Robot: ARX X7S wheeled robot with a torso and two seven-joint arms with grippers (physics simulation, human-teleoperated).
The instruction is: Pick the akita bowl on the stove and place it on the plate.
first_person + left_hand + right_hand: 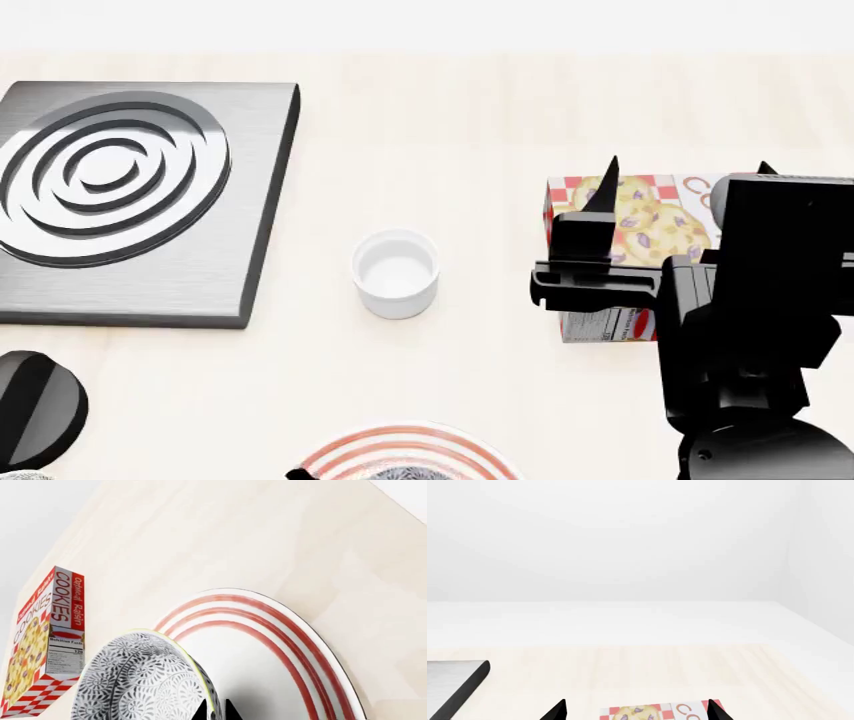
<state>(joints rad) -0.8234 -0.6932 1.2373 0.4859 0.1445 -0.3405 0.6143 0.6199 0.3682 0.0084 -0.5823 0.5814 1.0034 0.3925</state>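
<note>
The akita bowl (140, 680), white with a dark speckled floral pattern, shows in the left wrist view with my left gripper (215, 711) shut on its rim, one fingertip inside and one outside. Right behind it lies the plate (267, 645), white with red rings. Whether the bowl touches the plate I cannot tell. In the head view the plate (400, 450) peeks in at the bottom edge, with a sliver of the bowl (395, 474) on it. The stove (134, 200) at the left has a bare burner. My right gripper (687, 175) hovers open over the cookie box.
A small plain white cup (395, 272) stands between the stove and the cookie box (627, 215). The cookie box (43, 645) stands well away from the bowl. A black round part (34, 405) sits near the stove's front edge. The stove's corner (450, 685) shows beside the open right gripper (635, 711).
</note>
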